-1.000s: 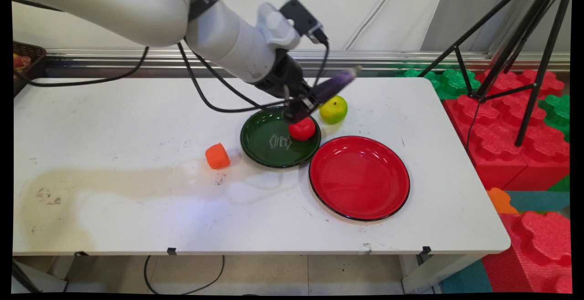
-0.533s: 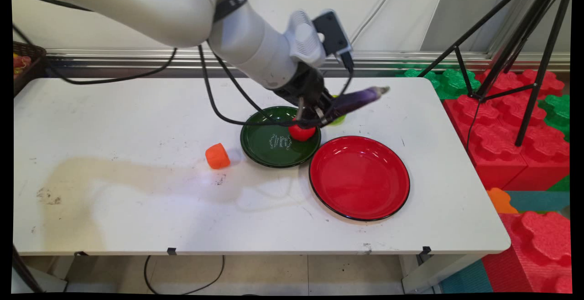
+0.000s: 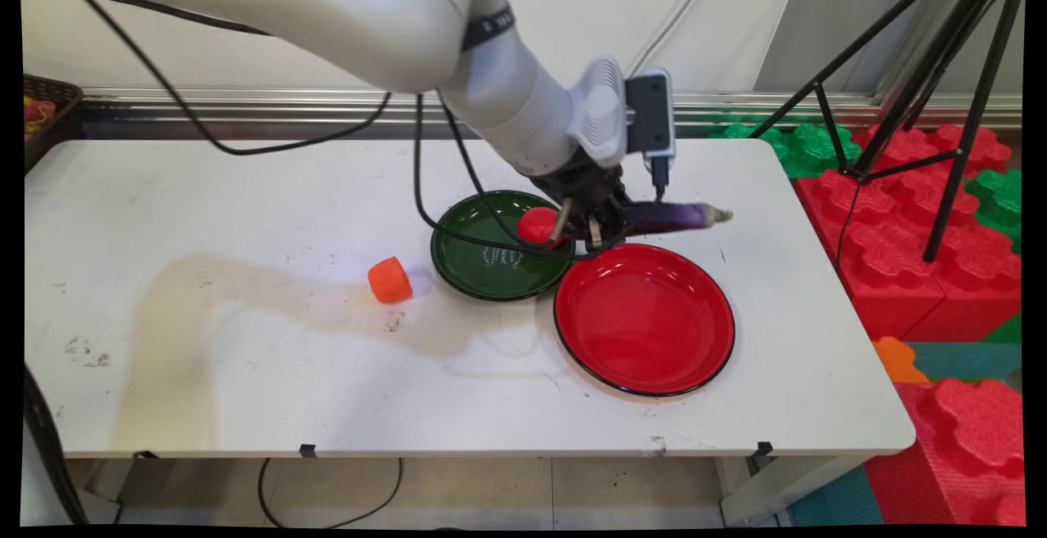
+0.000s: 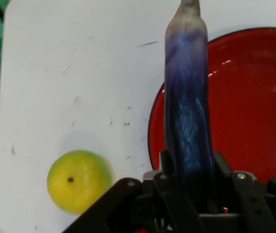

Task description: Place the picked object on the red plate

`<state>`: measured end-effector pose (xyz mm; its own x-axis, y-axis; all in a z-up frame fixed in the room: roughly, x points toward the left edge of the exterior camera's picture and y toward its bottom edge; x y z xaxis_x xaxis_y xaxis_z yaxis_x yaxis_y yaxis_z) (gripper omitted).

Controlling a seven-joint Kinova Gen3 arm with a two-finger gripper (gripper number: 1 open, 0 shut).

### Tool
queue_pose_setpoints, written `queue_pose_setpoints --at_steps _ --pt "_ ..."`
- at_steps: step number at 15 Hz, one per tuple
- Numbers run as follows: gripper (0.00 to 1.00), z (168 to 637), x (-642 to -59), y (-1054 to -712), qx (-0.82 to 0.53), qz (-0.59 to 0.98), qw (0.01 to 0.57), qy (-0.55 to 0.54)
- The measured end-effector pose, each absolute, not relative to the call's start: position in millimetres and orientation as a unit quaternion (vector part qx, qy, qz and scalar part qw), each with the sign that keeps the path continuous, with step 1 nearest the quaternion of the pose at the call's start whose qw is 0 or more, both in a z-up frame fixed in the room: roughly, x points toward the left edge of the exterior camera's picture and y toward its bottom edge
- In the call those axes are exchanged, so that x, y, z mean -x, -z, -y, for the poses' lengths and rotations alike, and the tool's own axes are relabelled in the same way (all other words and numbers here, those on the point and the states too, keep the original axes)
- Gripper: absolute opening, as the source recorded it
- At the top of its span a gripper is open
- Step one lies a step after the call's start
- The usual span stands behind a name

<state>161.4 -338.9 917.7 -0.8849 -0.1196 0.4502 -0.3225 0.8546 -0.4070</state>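
My gripper (image 3: 593,231) (image 4: 188,170) is shut on a purple eggplant (image 3: 667,217) (image 4: 187,102), which sticks out level to the right, just above the far rim of the red plate (image 3: 644,319) (image 4: 254,97). A red tomato (image 3: 536,225) lies on the green plate (image 3: 491,252) right beside my gripper on the left. The yellow-green apple (image 4: 79,180) rests on the white table beside the red plate; in the main view my arm hides it.
An orange piece (image 3: 389,280) lies on the table left of the green plate. A dark basket (image 3: 45,117) stands at the far left edge. A black tripod (image 3: 916,88) and red and green foam blocks (image 3: 941,227) stand off the table's right side.
My gripper has carried the eggplant to the right and lower, from over the green plate to the far rim of the red plate. The eggplant has swung from tilted up to level.
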Motion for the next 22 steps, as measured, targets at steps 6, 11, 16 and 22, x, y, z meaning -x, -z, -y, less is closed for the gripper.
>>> queue_pose_setpoints --at_steps 6,11,16,22 --pt "0.0 361 -142 -892 -0.04 0.956 0.177 -0.228" --pt "0.0 377 -134 -875 -0.001 0.962 0.158 -0.222" --pt "0.0 391 -129 -857 0.033 0.966 0.142 -0.214" --pt "0.0 403 -128 -839 0.065 0.969 0.128 -0.203"
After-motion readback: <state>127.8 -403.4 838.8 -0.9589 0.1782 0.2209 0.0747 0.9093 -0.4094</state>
